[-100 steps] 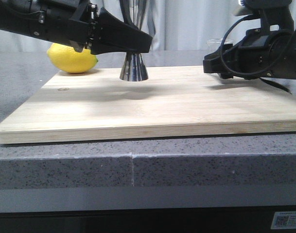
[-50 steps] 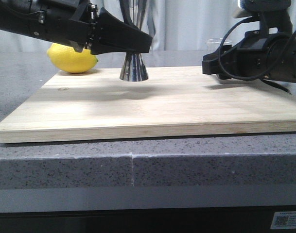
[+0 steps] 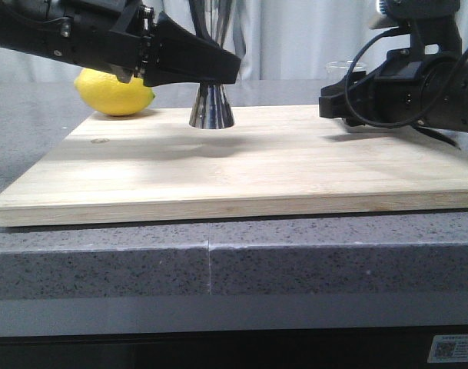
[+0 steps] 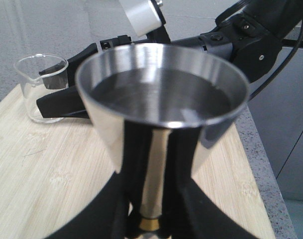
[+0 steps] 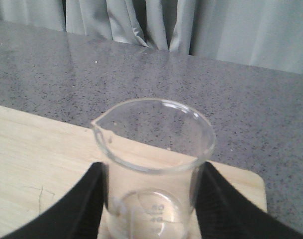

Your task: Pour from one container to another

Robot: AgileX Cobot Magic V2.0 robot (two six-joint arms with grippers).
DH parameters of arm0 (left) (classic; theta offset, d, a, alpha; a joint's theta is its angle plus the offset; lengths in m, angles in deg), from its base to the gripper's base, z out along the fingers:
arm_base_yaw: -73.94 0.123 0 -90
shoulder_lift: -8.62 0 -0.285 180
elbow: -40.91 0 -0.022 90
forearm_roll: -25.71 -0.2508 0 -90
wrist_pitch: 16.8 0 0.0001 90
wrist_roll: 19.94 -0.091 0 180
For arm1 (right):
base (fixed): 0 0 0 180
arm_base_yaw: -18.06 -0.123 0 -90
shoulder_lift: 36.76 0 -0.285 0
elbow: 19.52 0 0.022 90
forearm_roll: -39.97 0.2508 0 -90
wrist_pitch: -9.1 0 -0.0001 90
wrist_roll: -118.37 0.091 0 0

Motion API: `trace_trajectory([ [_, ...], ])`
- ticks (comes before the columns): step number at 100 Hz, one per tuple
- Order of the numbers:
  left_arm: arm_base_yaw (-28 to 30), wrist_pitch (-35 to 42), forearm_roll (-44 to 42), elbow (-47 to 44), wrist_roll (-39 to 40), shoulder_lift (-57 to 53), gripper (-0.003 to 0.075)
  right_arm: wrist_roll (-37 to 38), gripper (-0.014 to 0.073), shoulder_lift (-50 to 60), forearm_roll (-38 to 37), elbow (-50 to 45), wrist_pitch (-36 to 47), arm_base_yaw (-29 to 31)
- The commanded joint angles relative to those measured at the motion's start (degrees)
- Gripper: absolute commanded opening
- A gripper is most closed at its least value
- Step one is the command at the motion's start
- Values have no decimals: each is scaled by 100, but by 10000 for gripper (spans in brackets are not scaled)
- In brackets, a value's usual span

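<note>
Both my grippers sit at their vessels on the bamboo board (image 3: pixel 241 165), grey stone counter below, pale curtains behind.

By the board's far left corner lies a lemon (image 3: pixel 114 94). Near the far edge my left gripper (image 4: pixel 152 199) clamps the steel jigger (image 4: pixel 161 99) at its waist, upright. Toward the far right corner my right gripper's (image 5: pixel 151 199) fingers (image 5: pixel 76 204) flank the upright glass beaker (image 5: pixel 153 149); I cannot tell whether they press it.
</note>
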Motion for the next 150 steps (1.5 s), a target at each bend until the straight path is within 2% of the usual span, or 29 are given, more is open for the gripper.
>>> trace_trajectory([
  [1,-57,-464,448,170,34,-329,-19,-8,41,194,-9,123,296,29],
  [16,-57,-460,448,170,34,-329,-19,-8,43,194,-9,123,272,29],
  [24,-57,-460,448,170,34,-329,-19,-8,73,194,-9,123,263,29],
  [46,-57,-460,448,170,34,-329,-19,-8,311,194,-9,123,263,29],
  [57,-57,-460,448,170,34,-329,-19,-8,386,194,-9,123,263,29],
  [112,-57,-460,448,170,34,-329,-19,-8,402,194,59,123,431,29],
  [150,-57,-422,437,170,34,-329,-19,-8,501,454,146,123,390,29],
])
